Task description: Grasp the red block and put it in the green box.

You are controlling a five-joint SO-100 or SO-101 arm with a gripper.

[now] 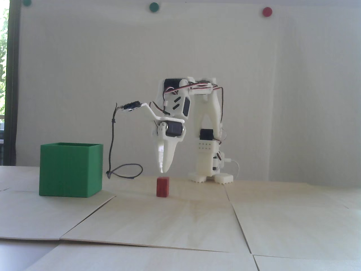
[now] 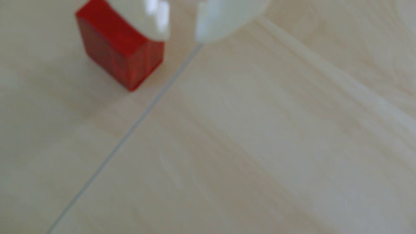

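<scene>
The white two-finger gripper (image 1: 163, 170) hangs just above the small dark-red rectangular block (image 1: 162, 187) — jaws slightly parted, gripping nothing — with the big ribbed bright-green plastic box (image 1: 70, 170) well left of the block.

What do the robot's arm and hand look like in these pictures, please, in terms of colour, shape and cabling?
The arm is white printed plastic with black servo blocks at its joints and thin red, black and white wires looped along its upper links. The hand has two long white fingers tapering to points. A white bracket carries a small black camera, from which a dark cable hangs down.
</scene>
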